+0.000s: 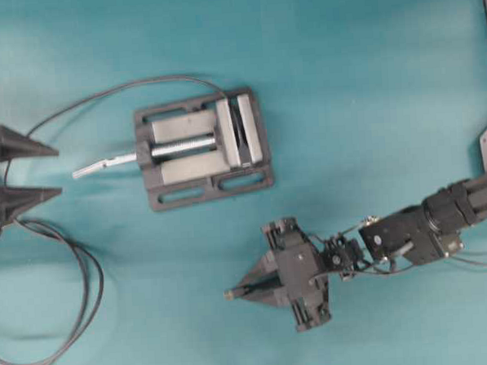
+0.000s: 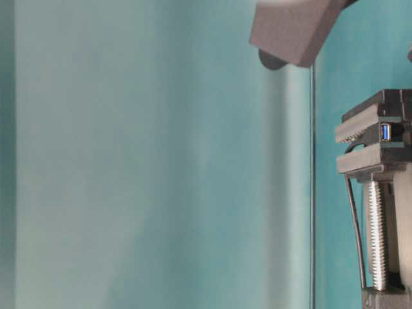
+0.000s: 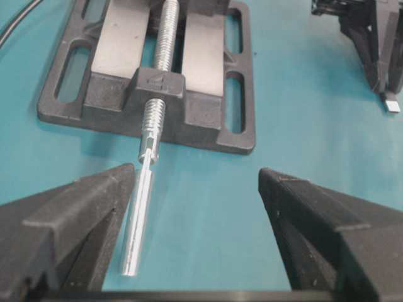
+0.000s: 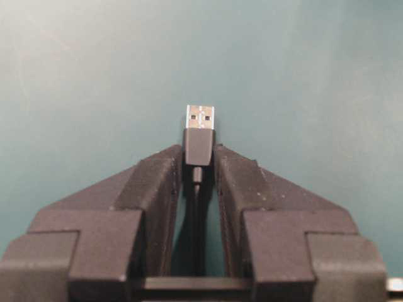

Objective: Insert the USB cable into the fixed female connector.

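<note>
A teal table (image 1: 369,78) fills every view, with a grey vise (image 1: 202,148) at its centre. At 9 o'clock in the overhead view, the left gripper (image 1: 30,171) stands spread wide, holding nothing. At 5 o'clock, the right gripper (image 1: 243,290) pinches the USB cable (image 4: 199,146) by its black plug, metal tip jutting past the fingertips. The female connector (image 2: 386,132) sits clamped in the vise, its blue port showing only from table level. Black cable (image 1: 71,322) loops off the lower left edge.
</note>
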